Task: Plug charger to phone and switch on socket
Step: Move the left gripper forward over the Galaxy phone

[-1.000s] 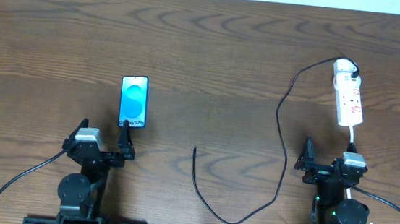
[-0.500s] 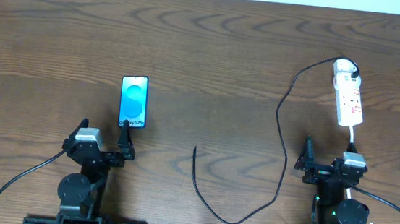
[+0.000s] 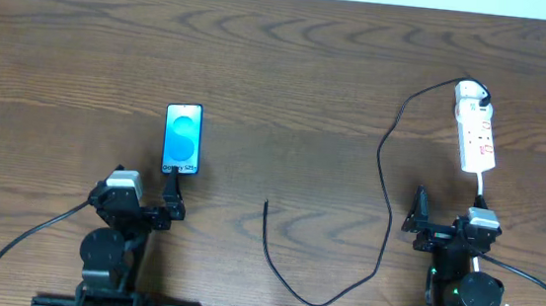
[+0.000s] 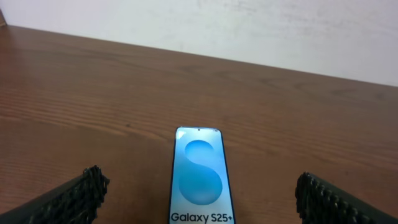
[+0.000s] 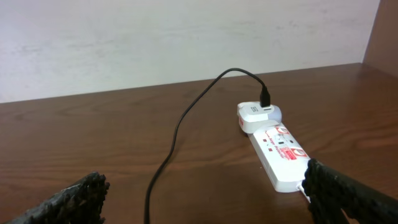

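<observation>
On the left of the counter (image 3: 291,65) the left tool (image 3: 140,199) stands with its jaws spread as wide as they go and nothing between them. In the left wrist view both fingertips (image 4: 87,190) sit at the bottom corners, well apart. Compared with a second ago, this arm has turned a little: its wrist block sits slightly nearer the middle of the counter, and the outer finger that stuck out at its left side now shows less from overhead.

The phone (image 3: 182,138) lies flat, screen up, just beyond that tool and untouched. Its near short edge points at the arm, and the screen reads "Galaxy S25+". It has not moved.

At the middle, the free tip of the charger (image 3: 386,183) rests on bare wood, well apart from the phone. From there the cable loops toward the near edge and climbs right to the far end of the socket (image 3: 475,131), where its black plug sits in a white block. The cable lies as it did before.

The socket lies lengthwise at the far right, and a white cord (image 3: 483,189) leaves its near end. The right tool (image 3: 445,226) hangs just short of it, jaws fully apart and empty, and is unchanged from before.
</observation>
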Controlling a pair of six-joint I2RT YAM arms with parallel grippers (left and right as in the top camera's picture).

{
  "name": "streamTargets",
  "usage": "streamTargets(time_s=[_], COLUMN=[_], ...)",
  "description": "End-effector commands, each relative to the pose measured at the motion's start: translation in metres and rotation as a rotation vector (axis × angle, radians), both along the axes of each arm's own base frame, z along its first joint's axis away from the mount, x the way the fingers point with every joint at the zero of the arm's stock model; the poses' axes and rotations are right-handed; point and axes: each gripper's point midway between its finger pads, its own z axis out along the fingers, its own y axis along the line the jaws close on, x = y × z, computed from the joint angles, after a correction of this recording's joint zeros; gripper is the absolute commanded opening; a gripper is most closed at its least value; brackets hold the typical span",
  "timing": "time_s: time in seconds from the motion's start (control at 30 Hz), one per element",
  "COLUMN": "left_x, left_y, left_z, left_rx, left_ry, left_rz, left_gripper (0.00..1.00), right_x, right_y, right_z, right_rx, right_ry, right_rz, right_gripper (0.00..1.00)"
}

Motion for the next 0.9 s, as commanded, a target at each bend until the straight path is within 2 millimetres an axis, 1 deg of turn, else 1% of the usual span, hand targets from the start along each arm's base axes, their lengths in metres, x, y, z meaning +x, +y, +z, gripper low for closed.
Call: streamTargets(time_s=[0.0, 0.23, 0.4, 0.47, 0.73, 0.87], left_x=[0.004, 0.02, 0.036, 0.045, 0.066, 0.073], left_y=[-0.001, -0.001, -0.001, -0.001, -0.002, -0.003], left_z=[0.027, 0.043, 0.057, 0.06, 0.054, 0.057], left_rx=[0.004, 0.003, 0.003, 0.002, -0.008, -0.011], left_ry=[-0.016, 0.06, 0.102, 0.127, 0.243, 0.275], left_rz=[-0.009, -0.009, -0.009, -0.009, -0.011, -0.018], left_gripper=[0.99, 0.99, 0.99, 0.99, 0.99, 0.99], right_x=[0.0, 0.0, 0.0, 0.0, 0.0, 0.0], right_y=[0.001, 0.001, 0.001, 0.001, 0.001, 0.001], right_z=[0.001, 0.001, 0.001, 0.001, 0.001, 0.001], right_rx=[0.011, 0.011, 0.011, 0.011, 0.011, 0.011], right_ry=[-0.006, -0.006, -0.006, -0.006, -0.006, -0.006], right_rz=[-0.002, -0.002, -0.002, -0.002, -0.002, -0.002], right_gripper=[0.99, 0.99, 0.99, 0.99, 0.99, 0.99])
